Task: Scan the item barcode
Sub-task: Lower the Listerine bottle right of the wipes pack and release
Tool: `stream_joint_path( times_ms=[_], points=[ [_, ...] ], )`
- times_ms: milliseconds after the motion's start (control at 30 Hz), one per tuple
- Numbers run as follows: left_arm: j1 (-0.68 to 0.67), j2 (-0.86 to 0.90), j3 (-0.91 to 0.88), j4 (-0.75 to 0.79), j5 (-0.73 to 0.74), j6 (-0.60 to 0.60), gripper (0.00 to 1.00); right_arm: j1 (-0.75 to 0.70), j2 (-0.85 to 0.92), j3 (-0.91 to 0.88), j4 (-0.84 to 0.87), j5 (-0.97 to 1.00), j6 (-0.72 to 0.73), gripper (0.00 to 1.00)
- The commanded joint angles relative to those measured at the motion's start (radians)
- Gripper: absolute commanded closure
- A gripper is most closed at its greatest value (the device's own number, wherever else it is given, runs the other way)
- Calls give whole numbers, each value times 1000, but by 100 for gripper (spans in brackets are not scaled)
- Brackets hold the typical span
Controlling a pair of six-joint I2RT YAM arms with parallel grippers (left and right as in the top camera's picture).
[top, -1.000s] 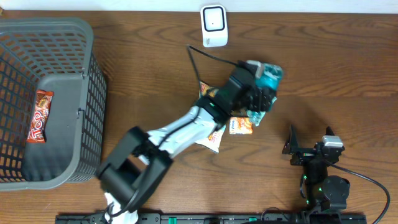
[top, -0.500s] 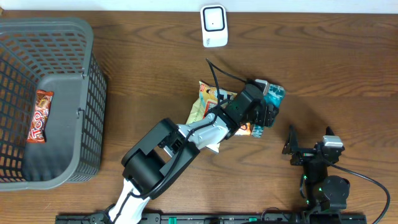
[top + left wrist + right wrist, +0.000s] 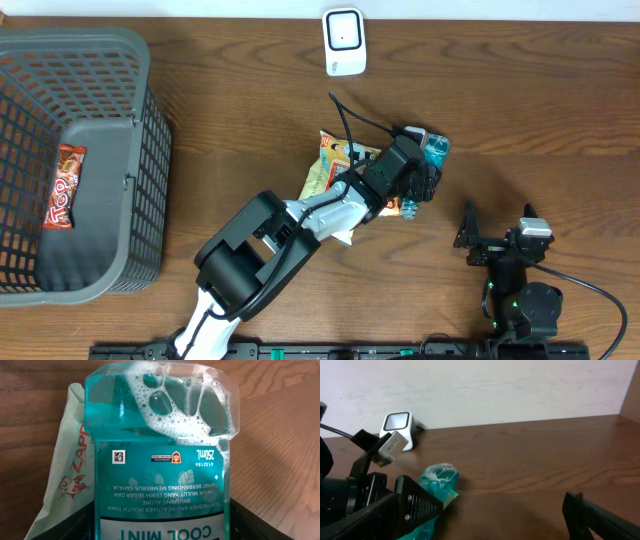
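The item is a teal mouthwash bottle [image 3: 433, 150] with foam inside, and my left gripper [image 3: 418, 178] is shut on it right of the table's middle. In the left wrist view the bottle [image 3: 160, 435] fills the frame, its label upside down, with a small square code [image 3: 118, 455] showing; the black fingers [image 3: 70, 525] press both its sides. The white scanner [image 3: 343, 41] stands at the table's far edge, well beyond the bottle. My right gripper [image 3: 478, 240] rests open near the front right. From the right wrist, the bottle [image 3: 439, 479] lies beyond its left finger [image 3: 410, 505].
Snack packets [image 3: 338, 158] lie under the left arm, one beside the bottle [image 3: 70, 460]. A grey basket [image 3: 150, 130] at the left holds a red snack bar [image 3: 65, 186]. A black cable [image 3: 345, 110] loops from the left wrist. The scanner [image 3: 397, 427] stands against the wall.
The left arm swung its elbow right and drew the bottle toward the table's front, farther from the scanner. The right arm has not moved.
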Motion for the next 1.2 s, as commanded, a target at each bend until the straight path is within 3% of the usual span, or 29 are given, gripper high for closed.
stream_joint_path(
  times_ms=[0,500,800,1033,1167],
  points=[
    [5,-16,15,-4,-32,3,47,-19,-6,-1,-3,-2,-9,1],
    [-6,-38,15,48,126,177,47,-19,-6,-1,-3,-2,-10,1],
    [-74,-38,15,47,127,244,47,-19,-6,-1,-3,-2,-10,1],
    [-72,-29,15,30,81,261,47,-19,-6,-1,-3,-2,-9,1],
    [-66,-19,15,-32,-50,261,47,-19,-6,-1,-3,-2,-10,1]
  ],
)
